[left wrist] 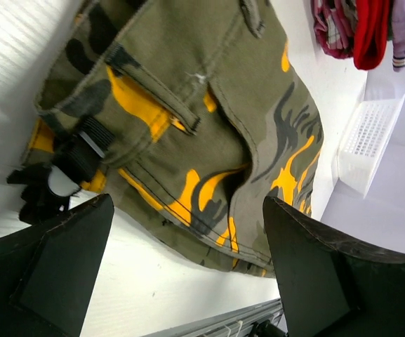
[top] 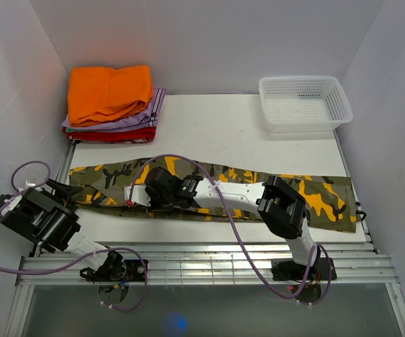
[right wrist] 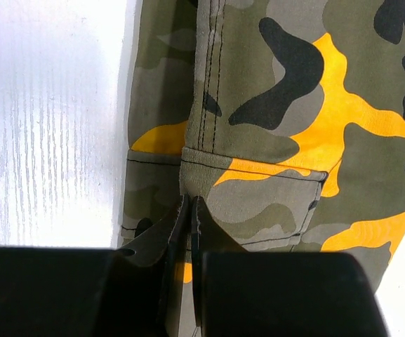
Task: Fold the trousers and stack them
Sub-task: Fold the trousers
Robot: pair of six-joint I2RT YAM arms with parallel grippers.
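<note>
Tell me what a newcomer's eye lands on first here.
The camouflage trousers with their yellow-orange patches, stretched flat from left to right across the near half of the table. Next, the bright orange folded garment topping the clothes stack in the far left corner. The right hand is shut at a pocket seam of the trousers, while the left hand gapes open by their left end.

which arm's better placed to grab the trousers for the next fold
Left, probably: the left gripper is open above the trousers' end, ready to close. The right gripper is shut at a pocket and would need to open first.
</note>
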